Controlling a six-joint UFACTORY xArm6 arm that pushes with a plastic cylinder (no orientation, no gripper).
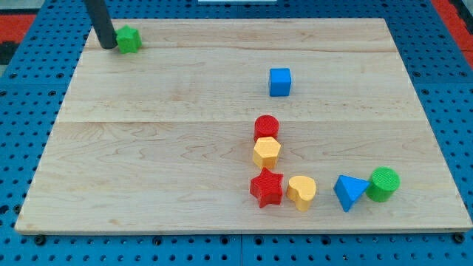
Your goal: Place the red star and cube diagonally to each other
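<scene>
The red star (267, 188) lies near the view's bottom, right of centre, just below a yellow hexagon (267, 152) and left of a yellow heart (301, 191). The blue cube (279, 81) sits alone in the upper middle-right of the board. My tip (108, 46) is at the view's top left, touching or nearly touching the left side of a green block (128, 39), far from both the star and the cube.
A red cylinder (266, 126) stands right above the yellow hexagon. A blue triangle (349, 191) and a green cylinder (383, 183) lie at the bottom right. The wooden board (148, 148) rests on a blue pegboard.
</scene>
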